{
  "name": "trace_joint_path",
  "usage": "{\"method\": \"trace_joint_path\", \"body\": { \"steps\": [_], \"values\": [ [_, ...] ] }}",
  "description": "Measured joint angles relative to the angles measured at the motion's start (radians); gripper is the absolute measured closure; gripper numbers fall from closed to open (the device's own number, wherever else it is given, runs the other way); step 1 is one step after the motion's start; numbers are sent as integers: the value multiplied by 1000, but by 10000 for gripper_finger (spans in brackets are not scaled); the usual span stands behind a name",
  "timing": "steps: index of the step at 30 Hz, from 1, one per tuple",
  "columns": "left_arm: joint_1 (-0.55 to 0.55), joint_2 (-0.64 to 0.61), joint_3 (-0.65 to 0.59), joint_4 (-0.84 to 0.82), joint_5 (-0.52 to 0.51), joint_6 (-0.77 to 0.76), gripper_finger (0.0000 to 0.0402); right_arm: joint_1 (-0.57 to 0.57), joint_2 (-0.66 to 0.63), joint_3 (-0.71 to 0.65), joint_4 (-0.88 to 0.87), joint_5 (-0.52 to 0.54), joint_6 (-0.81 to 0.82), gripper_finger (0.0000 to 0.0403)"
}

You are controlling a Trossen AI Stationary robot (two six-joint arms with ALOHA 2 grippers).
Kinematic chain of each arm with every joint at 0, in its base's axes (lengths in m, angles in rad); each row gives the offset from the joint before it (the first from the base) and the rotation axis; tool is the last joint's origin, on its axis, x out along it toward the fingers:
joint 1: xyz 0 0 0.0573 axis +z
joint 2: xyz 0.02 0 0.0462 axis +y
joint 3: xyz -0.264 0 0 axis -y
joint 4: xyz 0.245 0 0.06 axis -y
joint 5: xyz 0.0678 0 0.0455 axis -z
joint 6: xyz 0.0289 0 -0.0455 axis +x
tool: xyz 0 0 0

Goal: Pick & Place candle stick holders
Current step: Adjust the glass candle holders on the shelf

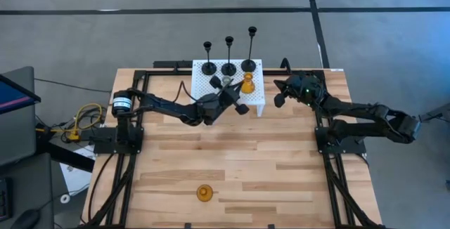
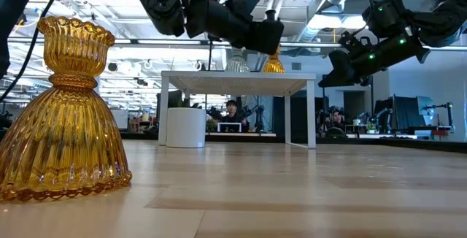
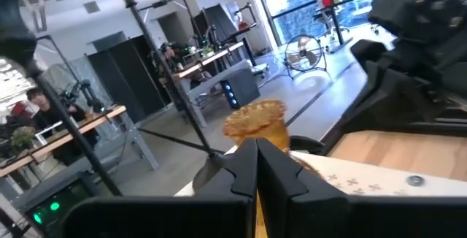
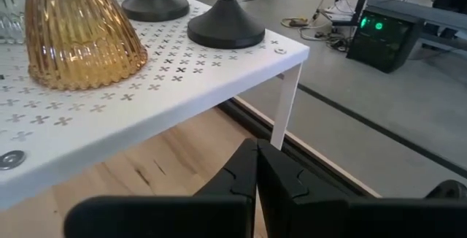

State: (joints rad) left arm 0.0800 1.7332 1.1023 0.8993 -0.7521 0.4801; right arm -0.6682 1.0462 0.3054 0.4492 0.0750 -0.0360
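A white perforated shelf (image 1: 219, 92) stands at the table's far middle. On its far side stand three black candle stick holders (image 1: 229, 66) with thin stems. A clear glass one (image 1: 226, 81) and an amber one (image 1: 247, 85) stand nearer, each on its base. A second amber holder (image 1: 204, 193) stands on the table near the front edge, large in the low view (image 2: 62, 114). My left gripper (image 3: 257, 166) is shut and hovers over the shelf's near edge, at the amber holder's top (image 2: 273, 64). My right gripper (image 4: 255, 166) is shut, off the shelf's right near corner. My left gripper's shut fingertips (image 3: 248, 158) stand right in front of the amber holder's upper cup (image 3: 254, 120), coming about level from the table's near left. The fingers hide the gap, so I cannot tell whether they touch it.
The shelf's thin white legs (image 4: 284, 103) stand on the table right in front of my right gripper. A white pot (image 2: 185, 127) shows below the shelf in the low view. Black frame rails (image 1: 126, 180) run along both table sides. Bare wood lies between the shelf and the front amber holder.
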Motion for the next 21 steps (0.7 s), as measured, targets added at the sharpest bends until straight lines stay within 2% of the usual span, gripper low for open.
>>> {"method": "trace_joint_path", "body": {
  "steps": [7, 13, 21],
  "values": [
    [26, 0, 0, 0, 1, -17, 400, 0, 0, 0, 0, 0, 0, 403],
    [43, 0, 0, 1, 101, -70, 400, 0, 0, 0, 0, 0, 1, 403],
    [46, 0, 0, 0, 124, -74, 400, 0, 1, 0, 0, 0, 2, 403]
  ]
}}
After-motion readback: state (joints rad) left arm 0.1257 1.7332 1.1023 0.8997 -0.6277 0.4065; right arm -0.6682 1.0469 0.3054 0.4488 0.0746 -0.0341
